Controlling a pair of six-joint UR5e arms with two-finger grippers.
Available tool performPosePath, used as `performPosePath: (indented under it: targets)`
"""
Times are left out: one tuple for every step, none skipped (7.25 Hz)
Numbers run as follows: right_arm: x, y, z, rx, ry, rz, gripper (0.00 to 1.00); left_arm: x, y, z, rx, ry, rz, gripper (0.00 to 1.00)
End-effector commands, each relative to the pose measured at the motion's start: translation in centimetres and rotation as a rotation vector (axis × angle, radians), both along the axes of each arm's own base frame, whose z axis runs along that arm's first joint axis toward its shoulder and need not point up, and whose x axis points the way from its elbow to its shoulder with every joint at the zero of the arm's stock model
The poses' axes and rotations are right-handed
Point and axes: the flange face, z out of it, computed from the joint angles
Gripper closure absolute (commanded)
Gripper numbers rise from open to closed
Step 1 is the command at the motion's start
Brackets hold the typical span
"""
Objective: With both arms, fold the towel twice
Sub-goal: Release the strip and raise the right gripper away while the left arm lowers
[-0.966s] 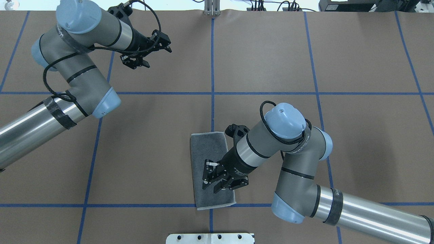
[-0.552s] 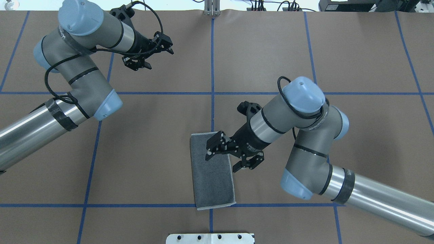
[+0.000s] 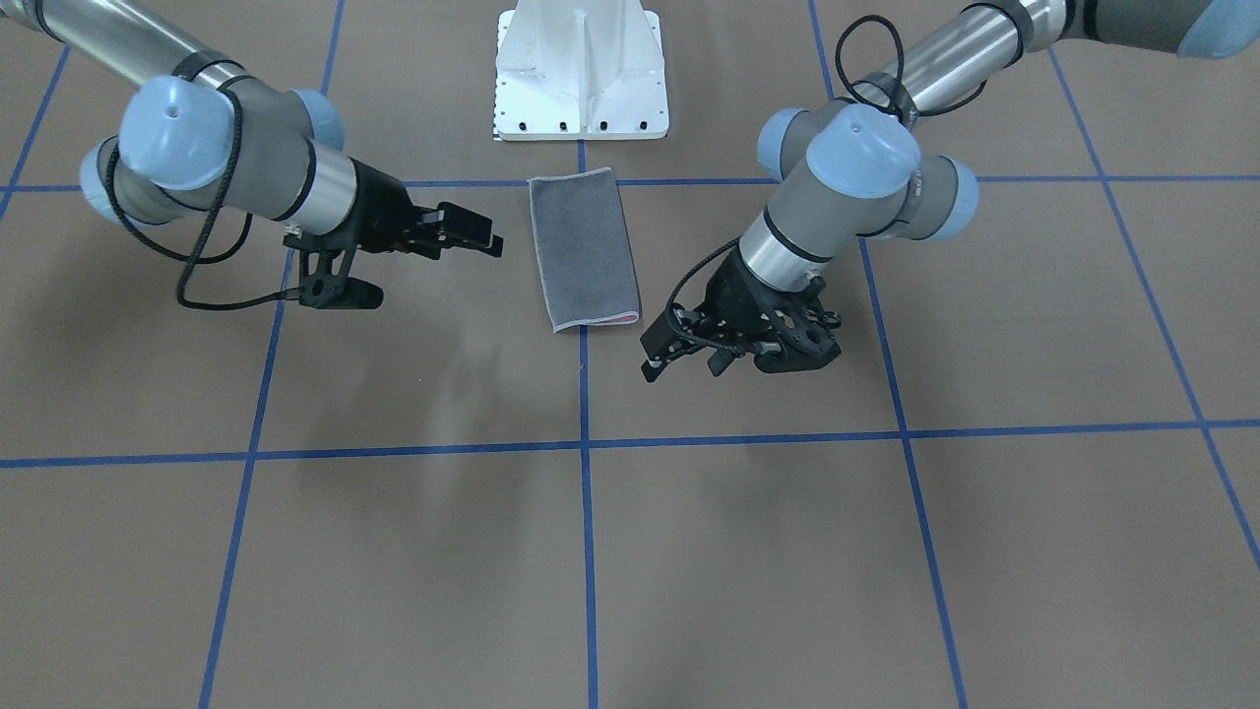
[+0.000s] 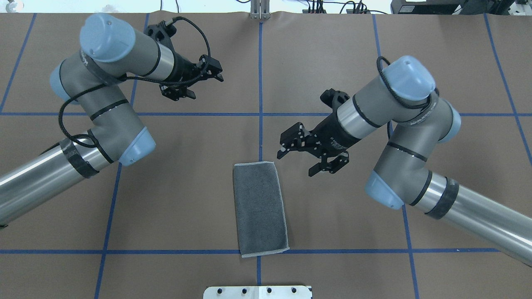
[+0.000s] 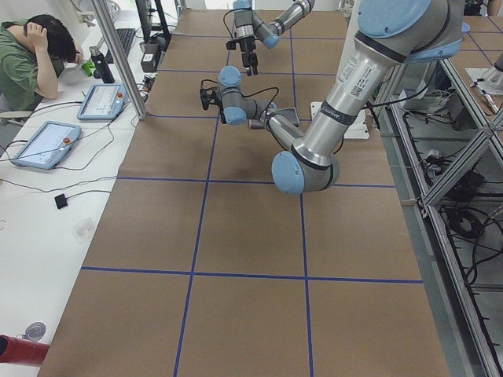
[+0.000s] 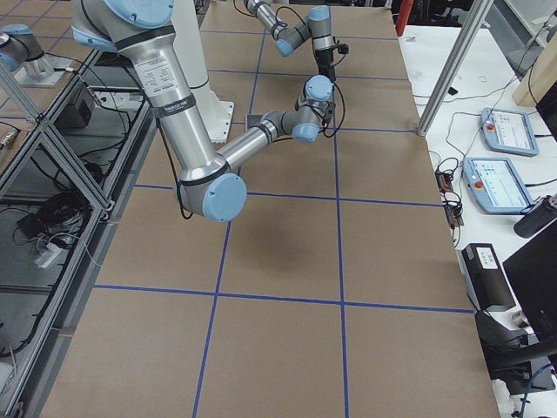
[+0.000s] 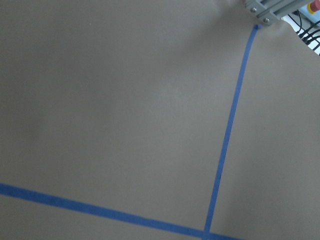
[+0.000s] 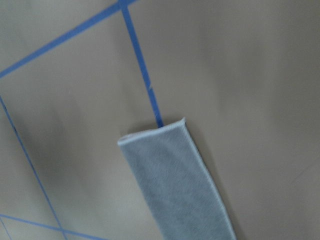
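While the right tool (image 4: 296, 163) hovers spread, the towel (image 4: 259, 207) lies folded.

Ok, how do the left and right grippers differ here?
The right gripper hangs close by the far corner of the towel; the left gripper is well away, over bare table paper. The right wrist view shows the towel, the left only paper and blue tape. Both are open and empty.
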Motion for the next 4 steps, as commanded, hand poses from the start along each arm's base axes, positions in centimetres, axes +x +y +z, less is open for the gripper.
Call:
performPosePath:
  targets:
    - [3.1,-2.8,3.3,0.057,0.030,0.045,0.00,5.2,6.5,0.8,0.156,-0.060,0.045,0.02]
    - [3.5,-3.7,4.4,0.048,0.042,0.060,0.00,5.3,7.1,1.5,0.189,-0.078,0.062,0.05]
    - [3.7,-4.1,4.7,0.060,0.045,0.065,0.00,5.6,7.9,2.5,0.215,-0.098,0.086,0.07]
    - [3.5,-4.4,5.1,0.079,0.054,0.069,0.00,6.0,8.5,2.6,0.222,-0.099,0.097,0.11]
